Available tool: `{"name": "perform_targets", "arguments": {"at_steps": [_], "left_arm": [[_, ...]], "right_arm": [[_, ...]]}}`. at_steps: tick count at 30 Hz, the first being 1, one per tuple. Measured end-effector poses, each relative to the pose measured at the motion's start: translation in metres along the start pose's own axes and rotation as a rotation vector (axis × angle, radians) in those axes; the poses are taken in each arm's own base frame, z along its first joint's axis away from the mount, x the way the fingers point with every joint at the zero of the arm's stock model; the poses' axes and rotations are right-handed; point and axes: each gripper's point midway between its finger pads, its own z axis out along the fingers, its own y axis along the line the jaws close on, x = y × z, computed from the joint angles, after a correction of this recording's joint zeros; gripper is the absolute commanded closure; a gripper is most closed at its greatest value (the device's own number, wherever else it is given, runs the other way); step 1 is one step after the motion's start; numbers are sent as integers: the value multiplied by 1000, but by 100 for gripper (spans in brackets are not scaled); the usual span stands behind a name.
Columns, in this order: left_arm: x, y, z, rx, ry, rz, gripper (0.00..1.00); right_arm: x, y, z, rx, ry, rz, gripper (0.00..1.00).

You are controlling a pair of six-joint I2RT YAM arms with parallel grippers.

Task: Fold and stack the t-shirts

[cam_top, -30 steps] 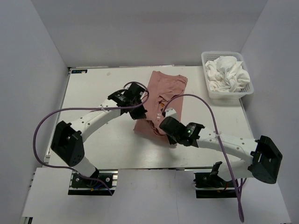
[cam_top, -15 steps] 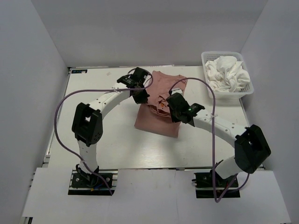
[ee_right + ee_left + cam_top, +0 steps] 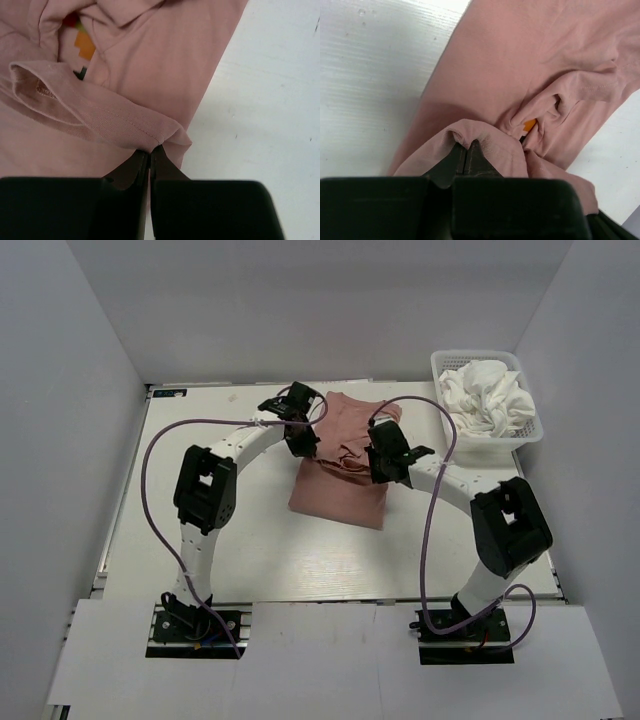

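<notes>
One t-shirt [image 3: 338, 485] lies on the desk [image 3: 220, 530], toward the middle of its far half. The left gripper [image 3: 300, 440] sits at this shirt's left edge and the right gripper [image 3: 388, 455] at its right edge, each with its jaws on a raised fold of the cloth. A basket [image 3: 493, 443] stands at the desk's far right corner, well apart from that shirt, with other t-shirts [image 3: 487, 398] bundled inside it.

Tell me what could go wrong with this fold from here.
1. The left gripper and right gripper each pinch only a thin fold of the pink t-shirt; it could slip out when pulled.
2. Cloth is bunched between them, so the fold may land wrinkled or uneven.
</notes>
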Motion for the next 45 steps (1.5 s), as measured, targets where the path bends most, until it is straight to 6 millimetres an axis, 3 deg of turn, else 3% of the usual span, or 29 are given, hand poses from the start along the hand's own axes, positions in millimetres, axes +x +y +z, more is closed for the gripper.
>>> {"name": "perform_targets", "arguments": {"at_steps": [2,3,4,5,6,7,8,12,15,18,20,23,28,31,35,37,40,45], "left_arm": [[-2,0,2,4,-4,4,96],[-4,-1,3,7,-8,7,89],[-6,-2,4,11,-12,10,76],[-9,-4,4,18,-18,13,34],[-12,-6,6,23,-24,24,18],[-16,-8,7,29,-32,25,8],[-20,-10,8,39,-41,28,0],[-45,-21,8,69,-84,23,0],[-68,-29,2,99,-128,17,0],[-75,-24,-6,103,-146,23,0],[-67,-8,-8,81,-133,32,0],[-35,27,-15,18,-72,61,0],[39,80,-33,-42,55,116,0],[79,110,-39,-72,127,130,0],[94,124,-35,-85,157,129,4],[93,122,-33,-74,150,133,7],[92,118,-29,-56,145,137,16],[94,109,-19,-13,159,139,40]], "right_arm": [[-6,-3,7,-7,-7,0,100],[-9,-4,12,-12,-9,2,100],[-11,-4,15,-15,-11,3,94],[-13,-6,19,-17,-9,6,72],[-15,-6,23,-21,-7,11,61],[-18,-7,26,-19,-7,12,42],[-22,-8,30,-22,-7,13,11],[-45,-13,50,-23,-18,31,10],[-75,-19,66,-15,-34,82,10],[-88,-24,62,-23,-54,117,10],[-83,-25,50,-34,-53,130,10],[-63,-20,19,-87,-53,128,10],[14,-13,-35,-162,4,135,10],[67,-5,-46,-205,90,198,10],[120,3,-49,-241,195,309,10],[128,7,-49,-255,217,352,10],[115,17,-48,-303,182,393,12],[113,27,-41,-341,193,437,34]]}}
